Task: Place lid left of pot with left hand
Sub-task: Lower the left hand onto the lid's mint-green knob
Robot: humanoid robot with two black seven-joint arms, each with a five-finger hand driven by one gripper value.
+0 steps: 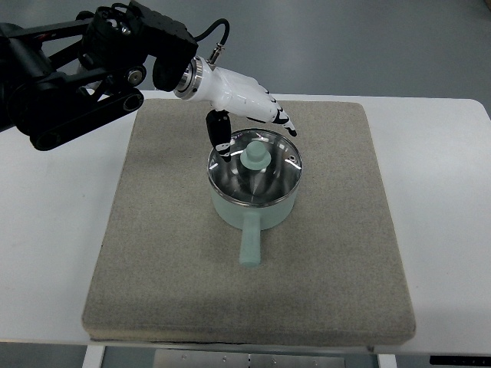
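A mint-green pot [253,207] stands in the middle of a grey mat [169,253], its handle pointing toward the near edge. A glass lid [270,175] with a mint knob [254,158] sits on the pot. My left hand [249,115] comes in from the upper left on a black arm and hovers over the far rim of the lid. Its white fingers [268,107] are spread and its dark thumb [220,132] hangs down beside the lid's left rim. The hand holds nothing. The right arm does not show.
The mat lies on a white table [54,230]. Bare mat stretches to the left of the pot [161,199] and to its right. The black left arm [77,69] crosses the table's far left corner.
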